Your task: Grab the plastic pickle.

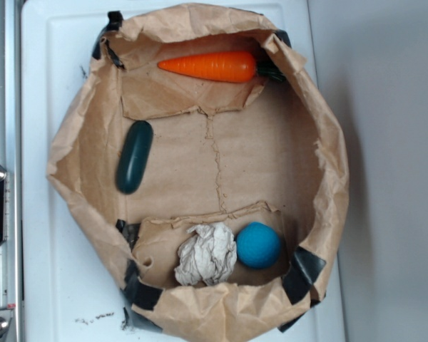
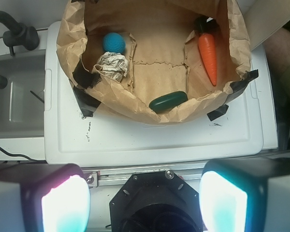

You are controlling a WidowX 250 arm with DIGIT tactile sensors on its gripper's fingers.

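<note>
Although the tool showed only in the wrist view, its two fingers stood far apart at the bottom edge, holding nothing; it hung well back from the paper bag on the white desk. Going left to right in that view, the crumpled paper wad and blue ball lay at about eleven o'clock; the plastic pickle rested just inside the bag's near wall, at roughly twelve to one o'clock from the tool; the orange carrot lay beyond at one o'clock. The pickle's long axis ran nearly crosswise to the tool's line of approach, tilted slightly up to the right; I judged the fingers would need to straddle its short width.
</note>
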